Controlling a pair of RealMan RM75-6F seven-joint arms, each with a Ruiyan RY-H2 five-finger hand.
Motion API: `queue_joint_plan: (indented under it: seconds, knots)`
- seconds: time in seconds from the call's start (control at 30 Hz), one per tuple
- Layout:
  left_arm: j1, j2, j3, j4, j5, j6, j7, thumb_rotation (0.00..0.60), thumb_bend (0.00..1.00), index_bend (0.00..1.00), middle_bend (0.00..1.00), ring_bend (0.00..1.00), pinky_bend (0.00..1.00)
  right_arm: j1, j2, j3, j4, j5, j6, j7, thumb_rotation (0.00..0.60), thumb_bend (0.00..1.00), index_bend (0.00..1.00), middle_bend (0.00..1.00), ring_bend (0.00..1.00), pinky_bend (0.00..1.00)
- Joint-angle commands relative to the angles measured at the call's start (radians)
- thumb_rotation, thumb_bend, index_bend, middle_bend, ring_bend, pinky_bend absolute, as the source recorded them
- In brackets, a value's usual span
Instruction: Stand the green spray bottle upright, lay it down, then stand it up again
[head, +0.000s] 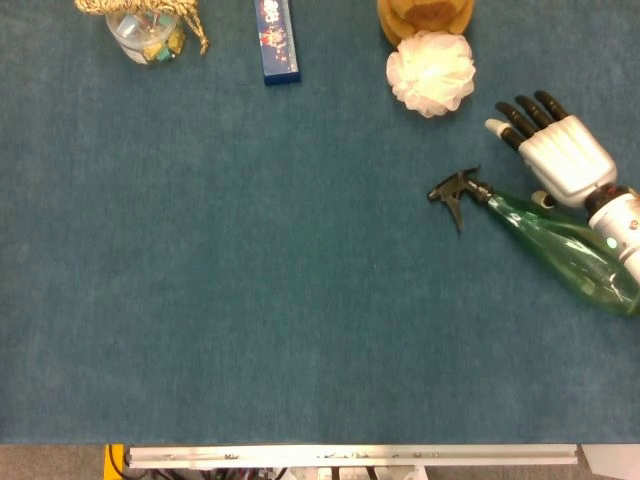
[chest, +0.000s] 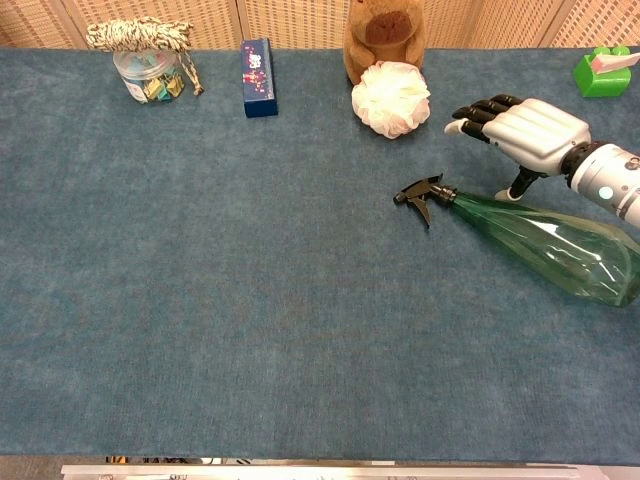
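The green spray bottle (head: 565, 245) (chest: 545, 235) lies on its side at the right of the blue table, its black trigger head (head: 455, 188) (chest: 420, 192) pointing left. My right hand (head: 558, 155) (chest: 525, 125) hovers just behind the bottle's neck with the fingers stretched out to the left and holding nothing. Its thumb reaches down to the far side of the bottle's shoulder. My left hand shows in neither view.
Along the far edge stand a rope-topped jar (head: 145, 30) (chest: 150, 70), a blue box (head: 278, 40) (chest: 258, 78), a brown plush toy (chest: 380, 40) and a white puff (head: 430, 72) (chest: 392, 98). A small green box (chest: 603, 70) sits at the far right.
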Motion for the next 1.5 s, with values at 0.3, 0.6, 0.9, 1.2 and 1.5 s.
queue_joint_plan:
  seconds: [0.3, 0.6, 0.9, 1.2, 1.5]
  knots:
    - [0.002, 0.002, 0.000, 0.001, 0.003, 0.004, -0.005, 0.600, 0.13, 0.34, 0.35, 0.39, 0.70, 0.012, -0.005, -0.014, -0.039, -0.040, 0.017, 0.039, 0.600, 0.00, 0.14, 0.07, 0.02, 0.08]
    - [0.000, 0.004, -0.002, -0.002, 0.000, 0.002, -0.005, 0.600, 0.13, 0.34, 0.35, 0.39, 0.70, 0.020, 0.009, -0.033, -0.109, -0.084, 0.040, 0.045, 0.600, 0.00, 0.14, 0.07, 0.02, 0.08]
    - [0.003, 0.004, -0.001, 0.001, 0.002, 0.005, -0.008, 0.600, 0.13, 0.34, 0.35, 0.39, 0.70, 0.020, 0.032, -0.042, -0.162, -0.104, 0.056, 0.028, 0.600, 0.00, 0.14, 0.07, 0.02, 0.08]
    - [0.004, 0.001, 0.000, 0.004, 0.002, 0.006, -0.003, 0.600, 0.13, 0.34, 0.35, 0.39, 0.70, -0.035, 0.152, -0.017, -0.279, -0.043, 0.118, -0.075, 0.600, 0.00, 0.14, 0.07, 0.02, 0.08]
    - [0.003, -0.004, -0.001, 0.003, -0.002, 0.003, 0.011, 0.600, 0.13, 0.34, 0.35, 0.39, 0.70, -0.094, 0.279, -0.029, -0.467, -0.080, 0.220, -0.101, 0.600, 0.00, 0.14, 0.07, 0.02, 0.08]
